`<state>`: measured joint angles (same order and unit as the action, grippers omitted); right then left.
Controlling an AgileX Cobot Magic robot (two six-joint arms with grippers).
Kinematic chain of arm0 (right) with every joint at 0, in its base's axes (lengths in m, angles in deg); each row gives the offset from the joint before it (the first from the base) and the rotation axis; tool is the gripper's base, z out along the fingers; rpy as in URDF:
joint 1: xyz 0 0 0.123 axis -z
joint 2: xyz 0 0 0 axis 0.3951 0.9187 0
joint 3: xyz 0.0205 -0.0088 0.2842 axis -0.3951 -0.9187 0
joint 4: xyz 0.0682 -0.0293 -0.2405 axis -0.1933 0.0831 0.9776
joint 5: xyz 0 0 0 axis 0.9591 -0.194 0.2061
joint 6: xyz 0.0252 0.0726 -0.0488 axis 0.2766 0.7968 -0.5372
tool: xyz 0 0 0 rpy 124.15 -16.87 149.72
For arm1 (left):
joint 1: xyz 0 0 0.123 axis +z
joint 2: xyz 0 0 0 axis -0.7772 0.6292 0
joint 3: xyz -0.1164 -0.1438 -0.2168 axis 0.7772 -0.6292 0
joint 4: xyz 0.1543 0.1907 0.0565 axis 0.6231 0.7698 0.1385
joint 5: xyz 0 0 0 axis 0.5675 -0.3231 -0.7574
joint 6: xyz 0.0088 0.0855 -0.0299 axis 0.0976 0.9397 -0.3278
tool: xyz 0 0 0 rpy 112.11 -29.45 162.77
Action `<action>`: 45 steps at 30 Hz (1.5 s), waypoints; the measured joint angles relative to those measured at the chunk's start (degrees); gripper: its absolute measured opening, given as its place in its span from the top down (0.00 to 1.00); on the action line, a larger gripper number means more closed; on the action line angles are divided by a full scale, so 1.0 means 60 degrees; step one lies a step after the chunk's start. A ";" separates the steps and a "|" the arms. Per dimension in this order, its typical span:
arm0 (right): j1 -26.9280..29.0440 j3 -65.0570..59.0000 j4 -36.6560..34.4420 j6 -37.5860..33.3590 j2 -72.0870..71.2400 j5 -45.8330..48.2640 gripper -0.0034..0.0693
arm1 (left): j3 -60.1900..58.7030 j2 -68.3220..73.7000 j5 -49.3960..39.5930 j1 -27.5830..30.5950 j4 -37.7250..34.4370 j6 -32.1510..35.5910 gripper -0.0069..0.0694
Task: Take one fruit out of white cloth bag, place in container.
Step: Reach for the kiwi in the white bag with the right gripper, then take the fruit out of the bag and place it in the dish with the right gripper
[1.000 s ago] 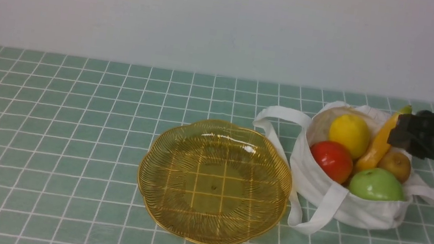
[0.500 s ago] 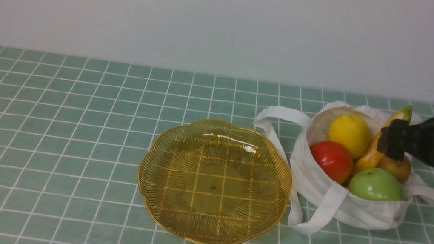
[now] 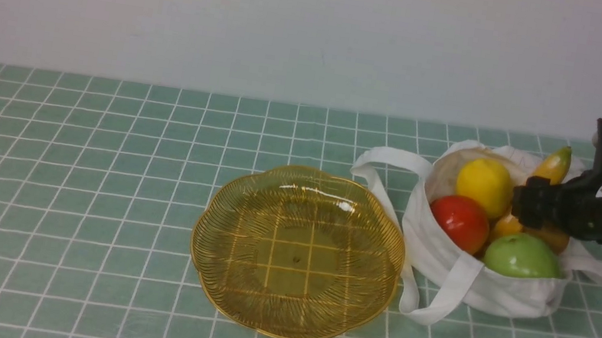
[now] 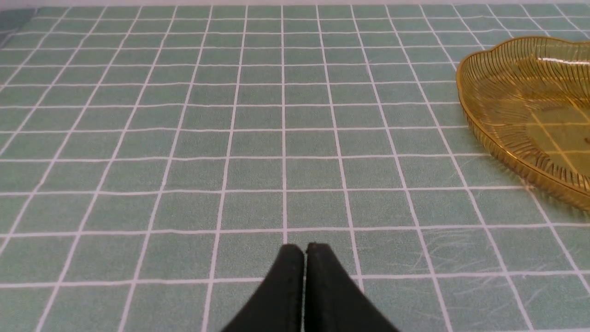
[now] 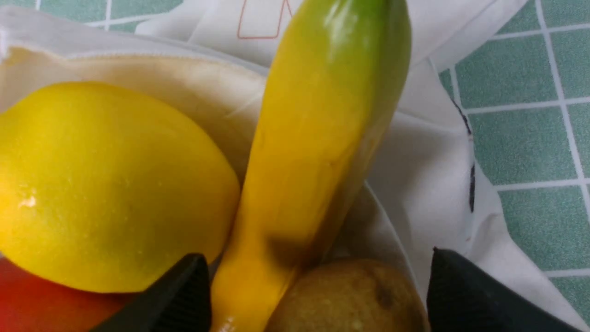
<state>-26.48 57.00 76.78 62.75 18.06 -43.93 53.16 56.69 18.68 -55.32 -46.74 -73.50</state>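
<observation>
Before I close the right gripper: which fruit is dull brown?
The kiwi-like one, between the open jaws; the others are yellow, red or green.

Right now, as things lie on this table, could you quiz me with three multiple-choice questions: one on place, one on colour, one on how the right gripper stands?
1. Where is the red fruit?
A) in the amber bowl
B) in the white bag
C) on the bare table

2. What colour is the fruit nearest the bag's front edge?
A) green
B) purple
C) blue

3. How do the right gripper's jaws stand?
A) shut tight on the lemon
B) shut with nothing between them
C) apart

Key:
1 B: the red fruit sits inside the white bag, beside the amber bowl.
2 A: the green fruit lies against that edge.
3 C: in its wrist view, the right gripper shows its two fingertips wide apart, with the brown fruit between them.
</observation>
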 joint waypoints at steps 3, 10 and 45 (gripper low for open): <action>0.0000 0.0010 0.0095 0.0007 0.0041 -0.0040 0.24 | 0.0000 0.0000 0.0000 0.0000 0.0000 0.0000 0.92; 0.0000 0.0049 0.0338 0.0007 0.0369 -0.0100 0.43 | 0.0000 0.0000 0.0000 0.0000 0.0000 0.0000 0.92; -0.5145 0.0049 -0.2896 -0.1934 -0.1932 0.0188 0.44 | 0.0000 0.0000 0.0000 0.0000 0.0000 0.0000 0.92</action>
<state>-57.35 57.30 59.40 51.14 6.47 -42.80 53.16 56.69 18.68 -55.32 -46.74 -73.50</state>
